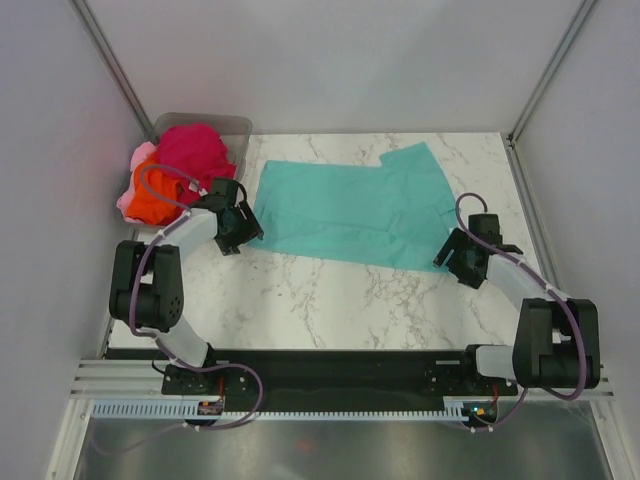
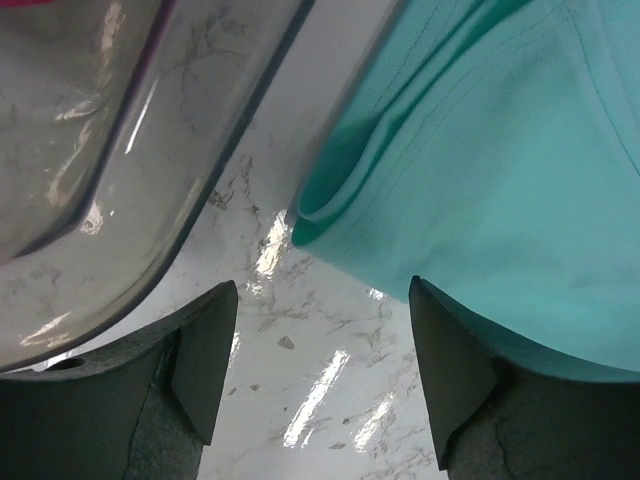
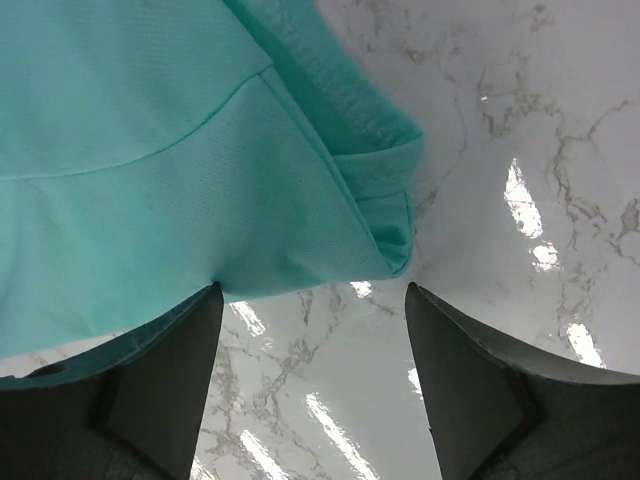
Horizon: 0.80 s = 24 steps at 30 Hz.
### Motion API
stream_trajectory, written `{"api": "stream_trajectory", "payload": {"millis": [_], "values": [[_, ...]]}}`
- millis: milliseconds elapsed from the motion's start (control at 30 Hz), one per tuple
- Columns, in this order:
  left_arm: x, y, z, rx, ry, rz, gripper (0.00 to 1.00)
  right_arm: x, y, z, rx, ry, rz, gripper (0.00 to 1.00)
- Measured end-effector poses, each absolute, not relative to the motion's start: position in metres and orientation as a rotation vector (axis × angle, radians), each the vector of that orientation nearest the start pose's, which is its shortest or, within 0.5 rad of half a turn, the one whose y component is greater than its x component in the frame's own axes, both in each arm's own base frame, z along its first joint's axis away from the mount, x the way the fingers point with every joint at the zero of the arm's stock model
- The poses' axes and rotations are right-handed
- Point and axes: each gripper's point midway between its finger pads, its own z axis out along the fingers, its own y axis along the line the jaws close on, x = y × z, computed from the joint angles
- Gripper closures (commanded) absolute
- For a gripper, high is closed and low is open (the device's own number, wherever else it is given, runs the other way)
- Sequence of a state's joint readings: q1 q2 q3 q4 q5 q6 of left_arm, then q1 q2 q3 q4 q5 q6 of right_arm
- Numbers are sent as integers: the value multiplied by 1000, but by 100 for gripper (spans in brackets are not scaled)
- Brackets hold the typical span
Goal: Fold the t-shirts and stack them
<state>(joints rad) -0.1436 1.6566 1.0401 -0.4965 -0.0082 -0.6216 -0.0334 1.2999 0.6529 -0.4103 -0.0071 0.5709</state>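
**Work surface and enclosure.** A white marble-patterned table [image 1: 330, 300], glossy with bright glints, is enclosed by plain pale grey walls [image 1: 350, 60] with metal corner posts [image 1: 115, 60]. The teal t-shirt [image 1: 360, 210] lies spread flat between the two pincers. The left pincer [image 1: 240, 232], jaws apart and empty, sits over bare marble just beside the shirt's doubled-over left corner. The right pincer [image 1: 455, 262], jaws likewise apart and empty, sits just beside the shirt's near right corner. Beyond the left pincer, a clear plastic bin [image 1: 235, 128] carries the magenta t-shirt [image 1: 195, 150], orange t-shirt [image 1: 150, 200] and light pink t-shirt [image 1: 140, 158], heaped unfolded and spilling over its rim.
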Motion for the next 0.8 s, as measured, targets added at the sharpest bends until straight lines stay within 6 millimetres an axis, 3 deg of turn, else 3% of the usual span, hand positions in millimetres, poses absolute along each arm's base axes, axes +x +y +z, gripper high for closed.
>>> {"api": "stream_trajectory", "payload": {"millis": [133,200,233,267,300,367,467,533,633,800], "values": [[355,-74,40,-687,2611,-210,31,277,8,24,817,2510,186,30],[356,-75,34,-706,2613,-193,39,282,4,23,828,2487,187,43],[357,-76,32,-714,2613,-189,46,284,2,21,833,2484,185,50],[358,-78,31,-718,2611,-192,70,287,1,21,837,2473,186,63],[361,-80,30,-723,2602,-204,84,289,-1,19,840,2465,185,68],[370,-83,22,-712,2590,-220,98,293,-4,18,852,2450,188,83],[376,-87,20,-699,2577,-234,98,293,-8,16,866,2443,195,97],[375,-86,21,-698,2572,-236,98,292,-10,16,881,2439,201,100],[362,-85,28,-696,2570,-240,98,282,-16,19,910,2435,189,100],[327,-83,55,-678,2533,-295,98,265,-22,38,954,2396,172,96]]}}
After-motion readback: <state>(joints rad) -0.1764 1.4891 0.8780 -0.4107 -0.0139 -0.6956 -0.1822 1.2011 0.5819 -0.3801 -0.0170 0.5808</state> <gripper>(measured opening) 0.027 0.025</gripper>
